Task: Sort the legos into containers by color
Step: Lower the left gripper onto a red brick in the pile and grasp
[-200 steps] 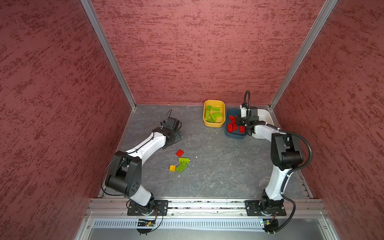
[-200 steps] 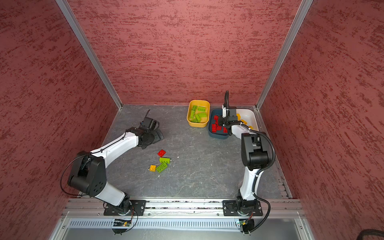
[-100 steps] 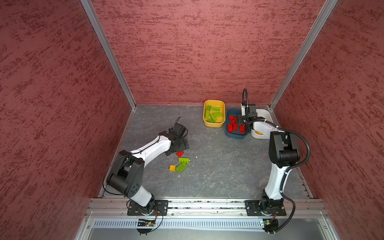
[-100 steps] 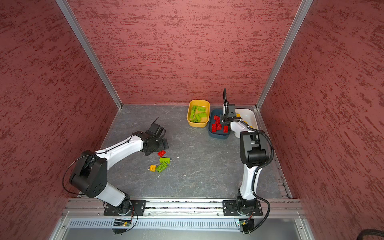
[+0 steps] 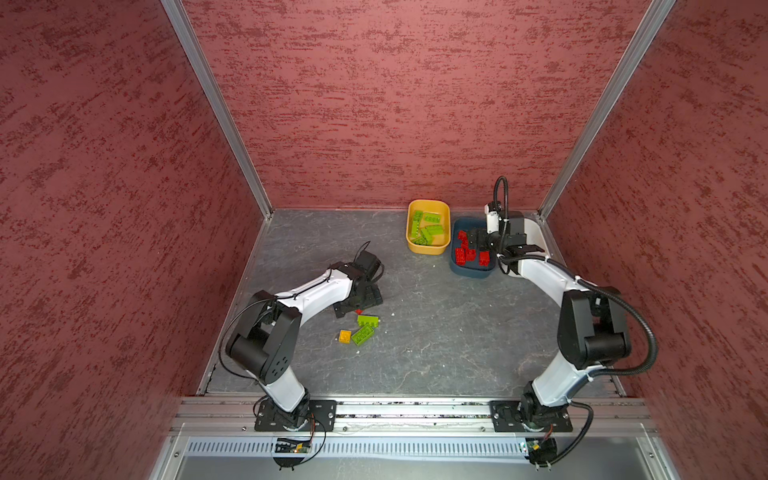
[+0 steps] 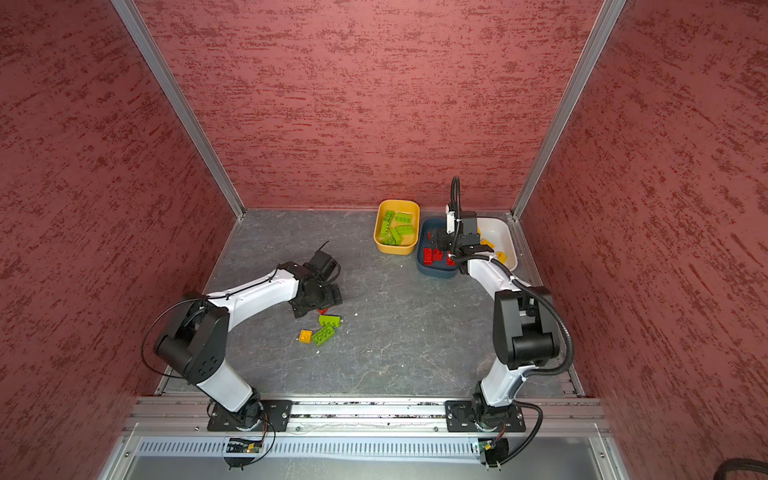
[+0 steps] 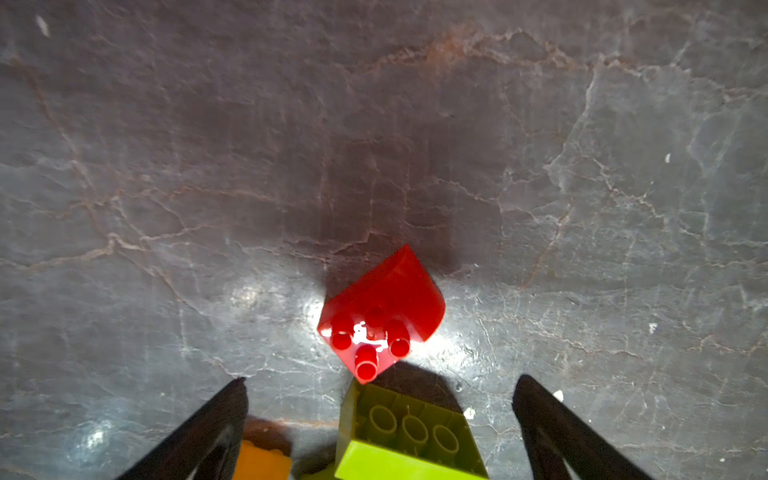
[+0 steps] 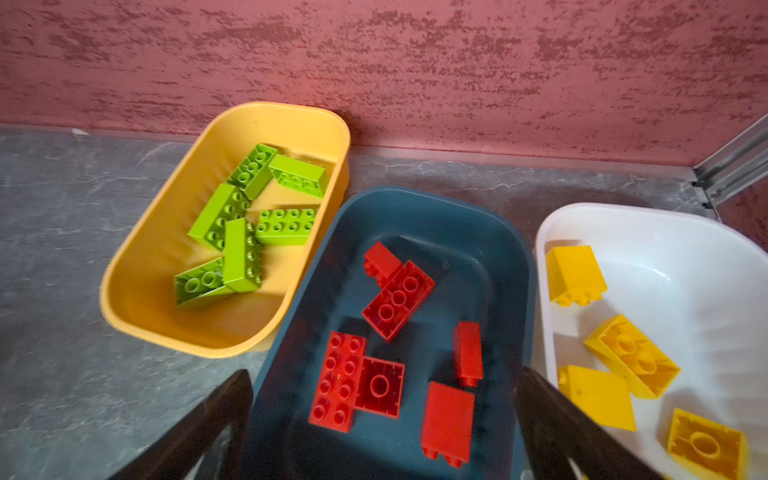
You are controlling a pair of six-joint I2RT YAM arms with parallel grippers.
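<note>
My left gripper [image 7: 380, 379] is open and low over the loose legos on the floor [image 5: 357, 303]. A red lego [image 7: 382, 307] lies just beyond its fingertips. A lime green lego [image 7: 411, 432] lies on its side between the fingers, touching neither. A yellow lego [image 7: 262, 461] sits beside one finger. My right gripper [image 8: 385, 372] hangs open over the teal container [image 8: 457, 232], which holds several red legos; one of them [image 8: 449, 419] is blurred beneath the jaws. The yellow container [image 8: 232, 324] holds several green legos. The white container [image 8: 685, 270] holds several yellow ones.
In both top views two green legos [image 5: 368, 320] [image 5: 364, 334] and a yellow one [image 5: 344, 336] lie mid-floor next to the left gripper. The three tubs stand along the back wall at the right [image 6: 397, 249]. Red textured walls close in three sides.
The left arm has swung right and toward the front, down over the red lego by the loose pile. The right gripper has shifted a little over the teal tub and its jaws have opened.
</note>
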